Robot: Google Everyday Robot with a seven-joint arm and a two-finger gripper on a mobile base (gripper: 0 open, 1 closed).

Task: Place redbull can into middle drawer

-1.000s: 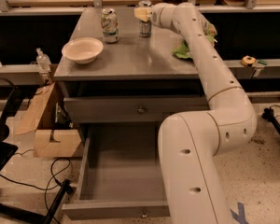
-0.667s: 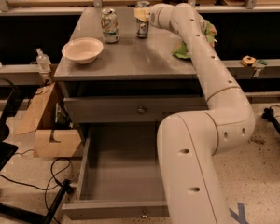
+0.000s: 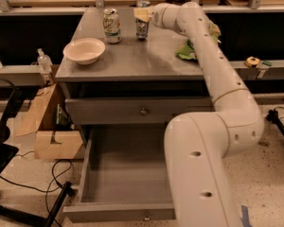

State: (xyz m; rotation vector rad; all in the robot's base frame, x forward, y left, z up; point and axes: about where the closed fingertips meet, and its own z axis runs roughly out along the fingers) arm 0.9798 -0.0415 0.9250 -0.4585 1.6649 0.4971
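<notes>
The slim redbull can [image 3: 142, 27] stands upright at the back of the grey cabinet top [image 3: 142, 60]. My gripper [image 3: 143, 14] is at the can's upper part, reaching in from the right. The middle drawer [image 3: 128, 174] is pulled out below, open and empty, with its small knob [image 3: 146, 216] at the front edge. My white arm [image 3: 213, 126] arches from the lower right over the drawer's right side up to the cabinet top.
A wider green, white and red soda can [image 3: 111, 25] stands just left of the redbull can. A white bowl [image 3: 84, 50] sits front left. A green bag [image 3: 195, 48] lies right. The shut upper drawer front [image 3: 139, 110] is above. A cardboard box [image 3: 52, 131] stands on the floor left.
My gripper has closed at the redbull can's upper part. The can has moved a little left; the bowl and drawer have not moved.
</notes>
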